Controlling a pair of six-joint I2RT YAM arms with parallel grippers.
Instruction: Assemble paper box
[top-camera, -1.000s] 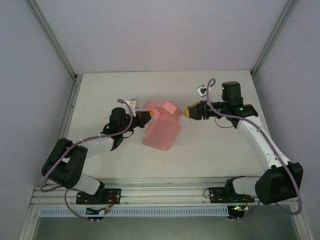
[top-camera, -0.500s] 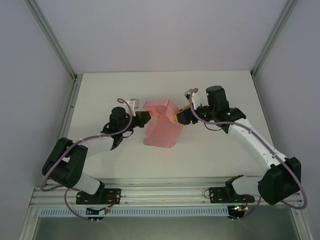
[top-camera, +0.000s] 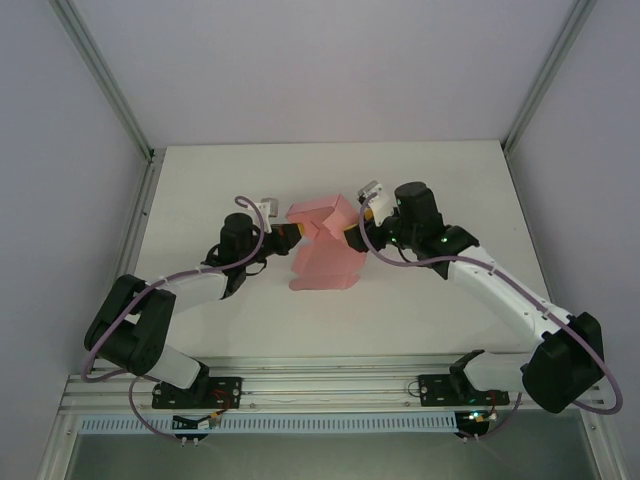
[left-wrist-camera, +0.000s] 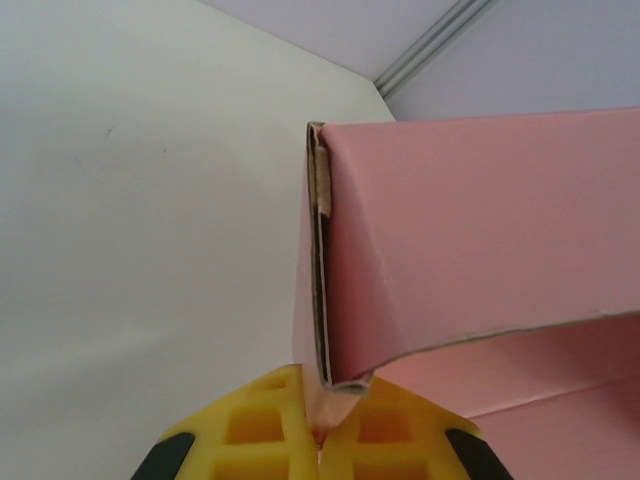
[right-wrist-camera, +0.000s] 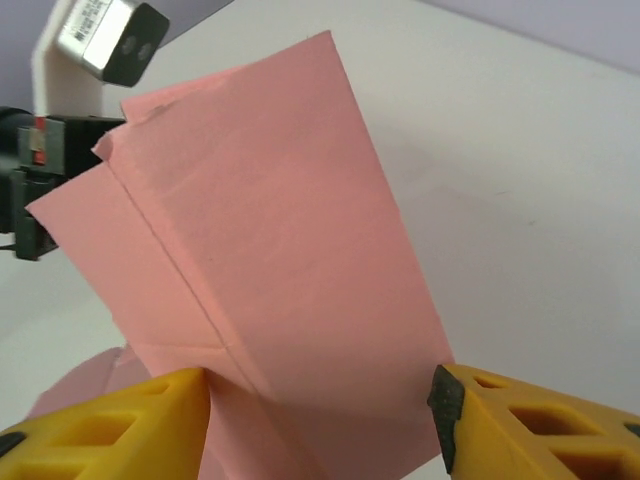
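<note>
Pink paper box (top-camera: 325, 255) at the middle of the bench (top-camera: 200, 180), between both hands.
The left hand (top-camera: 288, 233) pinches its left edge tight; the right hand (top-camera: 350, 238) stands spread around a raised flap (right-wrist-camera: 280, 230).

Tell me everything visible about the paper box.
The paper box is plain pink thin card, partly folded, with creased panels raised above the white table at mid-workspace between the arms. Two layers meet at a raw cut edge. The left gripper is shut on its left edge. The right gripper is open, straddling a raised flap on the right.
</note>
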